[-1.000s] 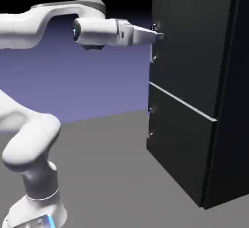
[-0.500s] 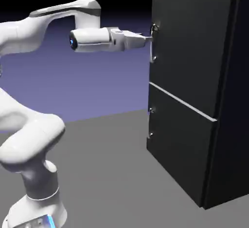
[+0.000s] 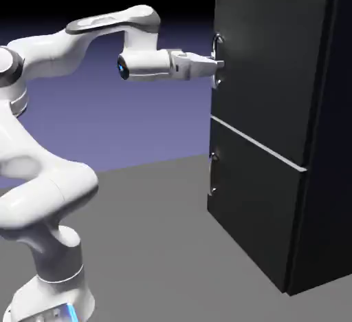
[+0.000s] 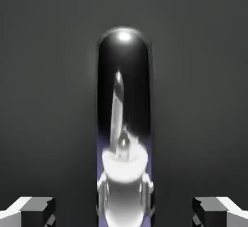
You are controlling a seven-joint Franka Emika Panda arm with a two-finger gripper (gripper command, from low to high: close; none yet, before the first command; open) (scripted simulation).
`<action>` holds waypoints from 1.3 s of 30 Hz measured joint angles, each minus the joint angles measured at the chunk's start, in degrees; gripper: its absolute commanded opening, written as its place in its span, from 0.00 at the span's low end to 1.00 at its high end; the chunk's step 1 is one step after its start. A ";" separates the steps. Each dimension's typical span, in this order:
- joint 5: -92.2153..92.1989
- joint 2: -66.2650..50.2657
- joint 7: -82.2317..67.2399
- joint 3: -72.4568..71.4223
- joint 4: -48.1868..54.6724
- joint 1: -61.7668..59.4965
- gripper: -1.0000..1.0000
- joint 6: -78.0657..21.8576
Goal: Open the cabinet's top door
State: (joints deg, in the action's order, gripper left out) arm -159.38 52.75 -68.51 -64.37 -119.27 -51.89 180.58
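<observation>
- The table is a plain grey surface running under and in front of the cabinet.
- The cabinet is a tall matte black box standing upright on the table, with its front turned toward the arm.
- The arm is white. It rises well away from the cabinet's front and reaches across level toward its upper part.
- The top door fills the upper and larger part of the cabinet's front. It lies flush with the cabinet, shut, above a thin pale seam. In the hand view its dark panel fills the background.
- The lower door is the shorter panel under the seam. It is also flush, and its own small handle sits at the edge nearest the arm.
- The claw points level at the cabinet's front, at the top door's edge nearest the arm. It is open around that door's handle.
- The top handle is a small upright silver bar at that door edge. In the hand view it stands large and shiny in the middle, with the grey fingertips on either side.
</observation>
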 measured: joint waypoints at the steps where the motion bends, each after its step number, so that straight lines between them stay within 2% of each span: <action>1: 0.55 -0.11 -0.20 1.31 -1.54 2.08 0.00 -0.85; 22: 21.62 4.90 1.66 32.89 -28.44 45.69 0.00 -11.08; 30: 35.72 11.17 6.17 45.92 -36.28 62.30 0.00 -9.85; 39: 56.61 19.65 17.37 57.40 -43.37 79.03 0.00 -4.08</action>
State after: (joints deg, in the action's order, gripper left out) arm -102.76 72.40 -51.14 -6.97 -162.64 27.14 176.50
